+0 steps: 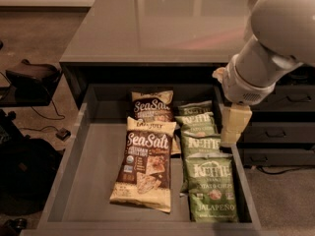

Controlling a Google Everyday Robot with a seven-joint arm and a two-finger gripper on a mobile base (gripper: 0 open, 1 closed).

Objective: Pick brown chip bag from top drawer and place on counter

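The top drawer [93,173] is pulled open below the counter [162,28]. Two brown chip bags lie in its middle, one in front [145,163] and one behind it [152,107], partly covered by the front one. Several green Kettle bags [211,191] lie in a row to their right. My gripper [234,127] hangs from the pale arm [275,38] over the drawer's right wall, beside the green bags. It is to the right of the brown bags, apart from them, and holds nothing that I can see.
Dark drawer fronts with bar handles [278,132] stand at the right behind the arm. Black equipment [29,82] and cables lie on the carpet at the left. The left half of the drawer floor is bare.
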